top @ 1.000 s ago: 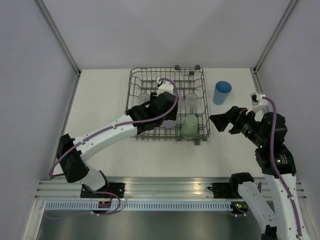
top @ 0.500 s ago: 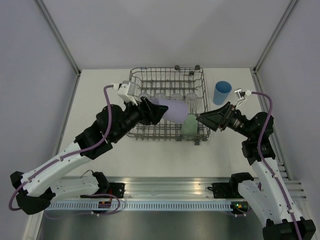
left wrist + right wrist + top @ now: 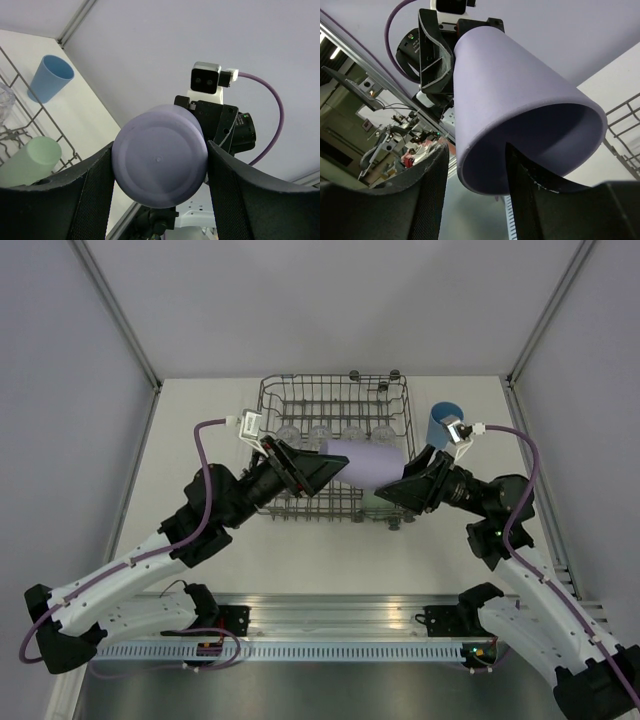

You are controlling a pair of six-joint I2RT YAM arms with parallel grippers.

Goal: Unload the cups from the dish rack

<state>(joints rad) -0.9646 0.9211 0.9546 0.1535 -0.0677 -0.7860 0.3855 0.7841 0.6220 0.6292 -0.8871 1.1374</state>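
While hovering over dish rack, clenches lavender cup base with left jaws, straddles its rim with half-open right jaws; cannot tell if gripping

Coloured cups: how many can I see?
3. The lavender cup is held in the air over the dish rack, the light green cup sits inside the rack, and the blue cup stands on the table beside it. More could be hidden.

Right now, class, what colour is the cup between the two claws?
Lavender: the cup shows best in the right wrist view.
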